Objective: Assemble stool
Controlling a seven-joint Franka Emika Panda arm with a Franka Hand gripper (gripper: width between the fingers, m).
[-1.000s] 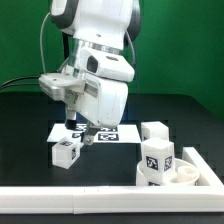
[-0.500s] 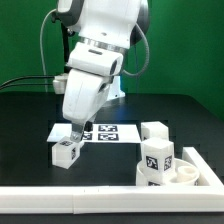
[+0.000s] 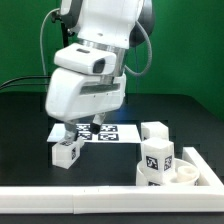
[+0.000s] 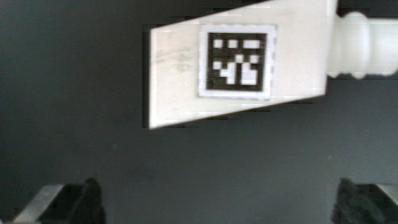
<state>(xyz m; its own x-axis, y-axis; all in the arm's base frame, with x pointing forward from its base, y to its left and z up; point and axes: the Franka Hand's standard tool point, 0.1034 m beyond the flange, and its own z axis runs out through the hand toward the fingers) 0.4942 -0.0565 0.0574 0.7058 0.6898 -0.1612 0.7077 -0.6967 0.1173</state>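
While the arm leans low over the black table (image 3: 30,130), its gripper (image 3: 70,132) hangs just above a loose stool leg (image 3: 67,152) that rests on the table at the near corner of the marker board (image 3: 105,133). The wrist view shows the two fingers (image 4: 68,202) standing wide apart with nothing between them — the jaws are open and empty. In that view the leg (image 4: 240,65) lies ahead of the fingertips, clear of both and not yet between them; its flat white face carries a black-and-white tag, and a ribbed, threaded stub sticks out of one end. The leg sits skewed to the line of the jaws rather than square with it, and dark table fills the gap from its edge to the fingertips. Well off to the side of the jaws, toward the exterior view's right, the round seat (image 3: 190,176) lies flat beside the white rail (image 3: 100,198) that borders the table's near edge. A second leg (image 3: 157,162) stands on the seat, touching it, tag facing the camera, and a third leg (image 3: 155,132) sits just behind it on the seat — all of these far outside the gripper's span.
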